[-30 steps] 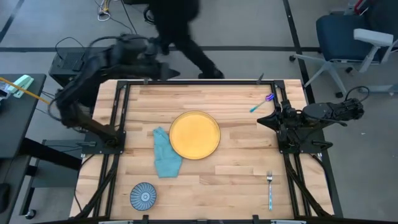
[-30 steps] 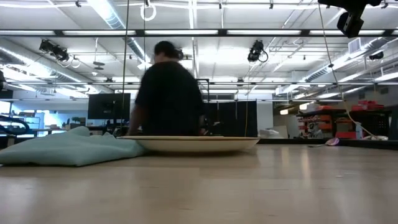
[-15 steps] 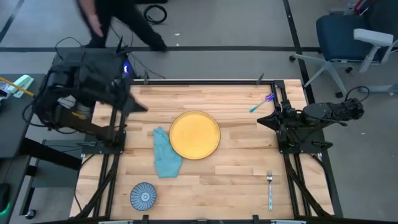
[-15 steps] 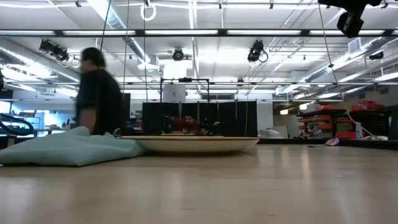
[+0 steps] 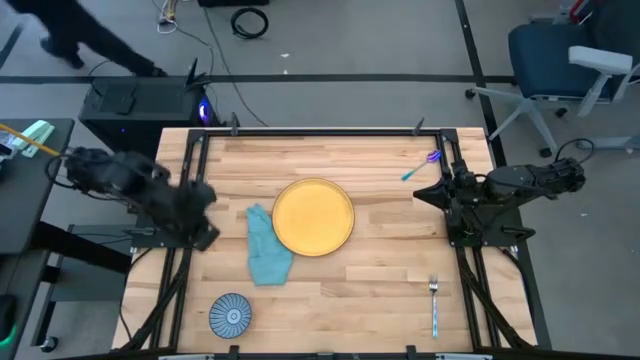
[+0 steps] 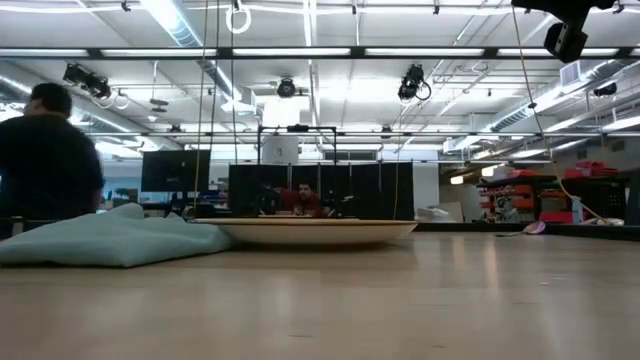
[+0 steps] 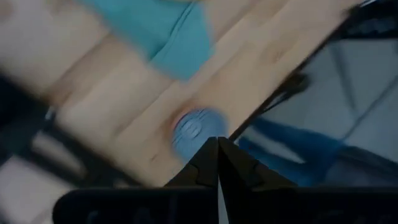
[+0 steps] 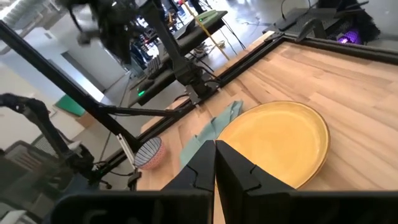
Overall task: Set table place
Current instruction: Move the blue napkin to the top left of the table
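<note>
**Place setting barely begun**

On your table (image 5: 380,290), the yellow plate (image 5: 313,216) sits central, teal napkin (image 5: 266,246) touching its left; bowl (image 5: 231,315), fork (image 5: 434,303) and spoon (image 5: 420,166) lie scattered. Left gripper (image 5: 197,215) and right gripper (image 5: 432,191) wait at opposite edges, fingers together, empty.

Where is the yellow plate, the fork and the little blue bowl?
yellow plate (image 5: 313,217), high view, middle of its face.
fork (image 5: 434,305), high view, along its handle.
blue bowl (image 5: 230,315), high view, centre of its patterned inside.

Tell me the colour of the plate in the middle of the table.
Yellow plate, seen best in the high view.
</note>
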### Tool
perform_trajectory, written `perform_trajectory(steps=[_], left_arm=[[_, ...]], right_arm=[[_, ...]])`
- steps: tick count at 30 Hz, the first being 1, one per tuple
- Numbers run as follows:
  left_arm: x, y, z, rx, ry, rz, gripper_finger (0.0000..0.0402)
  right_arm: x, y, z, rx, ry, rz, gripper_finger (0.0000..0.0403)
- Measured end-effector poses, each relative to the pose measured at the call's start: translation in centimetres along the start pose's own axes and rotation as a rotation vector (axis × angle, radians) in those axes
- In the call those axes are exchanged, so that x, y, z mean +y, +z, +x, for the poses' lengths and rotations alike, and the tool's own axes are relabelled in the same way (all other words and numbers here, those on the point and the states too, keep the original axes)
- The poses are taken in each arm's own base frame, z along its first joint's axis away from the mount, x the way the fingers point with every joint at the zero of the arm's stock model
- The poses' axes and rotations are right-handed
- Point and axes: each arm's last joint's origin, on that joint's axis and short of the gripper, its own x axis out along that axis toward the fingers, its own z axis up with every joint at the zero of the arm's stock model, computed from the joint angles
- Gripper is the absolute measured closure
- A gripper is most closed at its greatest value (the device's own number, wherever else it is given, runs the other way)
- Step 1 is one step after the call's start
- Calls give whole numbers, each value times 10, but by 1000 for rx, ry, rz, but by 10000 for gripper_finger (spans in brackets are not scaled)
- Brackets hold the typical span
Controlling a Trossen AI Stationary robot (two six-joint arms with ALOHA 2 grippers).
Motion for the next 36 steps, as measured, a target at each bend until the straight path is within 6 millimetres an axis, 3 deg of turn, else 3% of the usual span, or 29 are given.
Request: perform_trajectory(steps=[7, 15, 20, 28, 36], left_arm=[[12, -39, 63, 164, 227, -73, 379], [8, -82, 122, 211, 84, -164, 391], [17, -92, 139, 136, 87, -273, 379], [8, -69, 143, -104, -53, -333, 366], [-10, -9, 169, -252, -45, -221, 366]], right_arm=[[1, -1, 3, 13, -11, -3, 386], [2, -4, 10, 38, -34, 8, 386], [3, -6, 15, 54, -48, -4, 386], [1, -12, 18, 106, -94, -35, 386], [0, -14, 20, 124, -110, -46, 386]])
